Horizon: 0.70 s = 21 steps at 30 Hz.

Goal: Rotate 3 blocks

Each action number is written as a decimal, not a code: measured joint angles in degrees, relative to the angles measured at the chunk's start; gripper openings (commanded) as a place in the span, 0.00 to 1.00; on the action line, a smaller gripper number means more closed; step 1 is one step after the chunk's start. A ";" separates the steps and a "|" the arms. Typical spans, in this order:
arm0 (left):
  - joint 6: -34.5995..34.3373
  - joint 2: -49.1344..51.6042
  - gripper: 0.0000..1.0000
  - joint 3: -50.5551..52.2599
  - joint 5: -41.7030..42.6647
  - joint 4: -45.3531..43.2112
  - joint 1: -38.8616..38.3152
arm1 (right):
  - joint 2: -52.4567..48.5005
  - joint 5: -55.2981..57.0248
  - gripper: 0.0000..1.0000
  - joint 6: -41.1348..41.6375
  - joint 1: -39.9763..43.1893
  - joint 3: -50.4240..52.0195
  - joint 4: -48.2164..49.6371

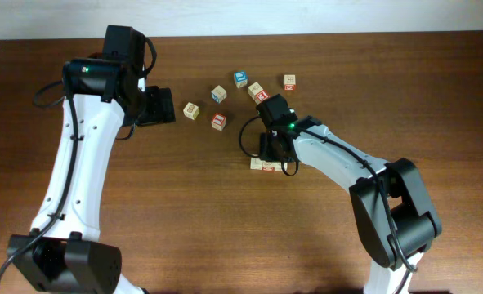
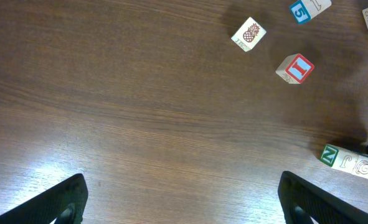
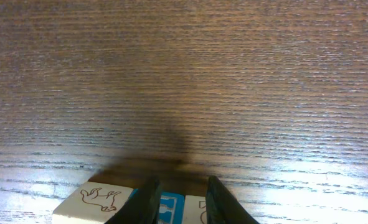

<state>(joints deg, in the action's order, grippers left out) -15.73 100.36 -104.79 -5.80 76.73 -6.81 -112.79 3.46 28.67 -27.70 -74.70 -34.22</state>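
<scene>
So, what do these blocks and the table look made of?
The blocks look like pale wood, matte, with printed faces; bare beige sides show on the pineapple block. The table looks like dark wood or wood-grain laminate, semi-gloss: grain lines, light glare.

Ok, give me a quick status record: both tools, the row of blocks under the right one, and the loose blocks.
left tool: open wide, empty, over bare table
right tool: fingers close together, one in front of the blue-faced block, the other in front of the third block; cannot tell whether they clamp either
row: blue-faced block in the middle, animal-drawing block on one side, third block on the other
loose blocks: several scattered beyond the row, none touching it
</scene>
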 measured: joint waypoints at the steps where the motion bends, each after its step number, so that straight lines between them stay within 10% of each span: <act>1: 0.00 0.00 0.96 0.00 0.00 0.00 0.00 | 0.00 -0.07 0.25 -0.26 0.00 0.00 0.00; 6: 0.00 0.00 0.96 0.00 0.00 0.20 0.00 | -0.11 -1.20 0.33 -0.63 0.17 -2.51 -1.27; 14: -0.20 0.00 0.94 0.00 0.00 0.55 0.00 | -0.74 -7.89 0.33 -2.75 8.20 -17.84 -28.89; 21: -0.20 1.44 0.94 0.00 0.00 0.87 0.00 | -0.92 -10.29 0.32 -6.86 11.43 -1.81 -16.90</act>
<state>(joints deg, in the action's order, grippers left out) -15.92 101.80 -104.79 -5.80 77.60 -6.81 -113.71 -6.83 21.80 -16.27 -76.51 -51.11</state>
